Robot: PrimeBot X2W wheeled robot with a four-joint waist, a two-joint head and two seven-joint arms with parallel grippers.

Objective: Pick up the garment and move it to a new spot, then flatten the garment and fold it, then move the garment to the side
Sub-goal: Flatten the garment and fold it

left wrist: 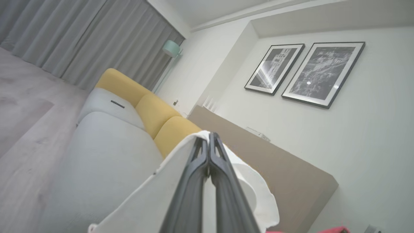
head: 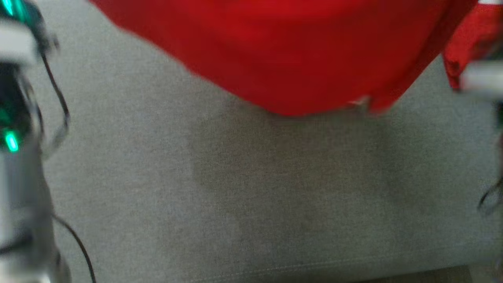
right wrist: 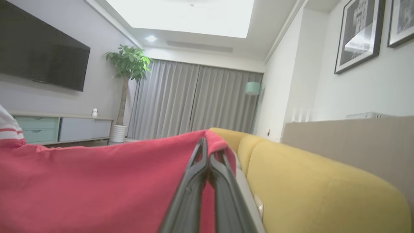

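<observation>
Left gripper (left wrist: 209, 137), its two dark fingers pressed together, pinches a white fold of the garment (head: 290, 51) high above the sofa (head: 157, 188), the cloth draping down both sides of the fingers. Right gripper (right wrist: 208, 150), likewise clamped tight, holds a red edge of the same garment. The cloth bunches over its fingertips and spreads away to that view's left, ending in a white patch with red stripes (right wrist: 8, 129).

Seen from the head camera, the garment hangs as a broad red sheet over the sofa's grey seat. Its lowest edge appears clear of the seat, and a dark patch (head: 283, 188) lies on the fabric beneath it; the picture is blurred. A pale, blurred arm with green lights (head: 11, 139) stands over the sofa's seat at the robot's left. Another blurred pale part (head: 481, 78) sits at the right, beside a crumpled red fold.

Yellow back cushions (right wrist: 323, 187) line the rear of the sofa, and a brown panel (left wrist: 275, 168) rises just behind them. On the white wall above the sofa hang two black-framed pictures (left wrist: 305, 72). Grey curtains (right wrist: 194, 100) close off the room beyond the sofa's far end, with a mint-shaded floor lamp (right wrist: 253, 88) beside them. Across the room from the sofa are a dark wall-mounted screen (right wrist: 42, 61), a low cabinet (right wrist: 64, 127) and a potted plant (right wrist: 129, 64).
</observation>
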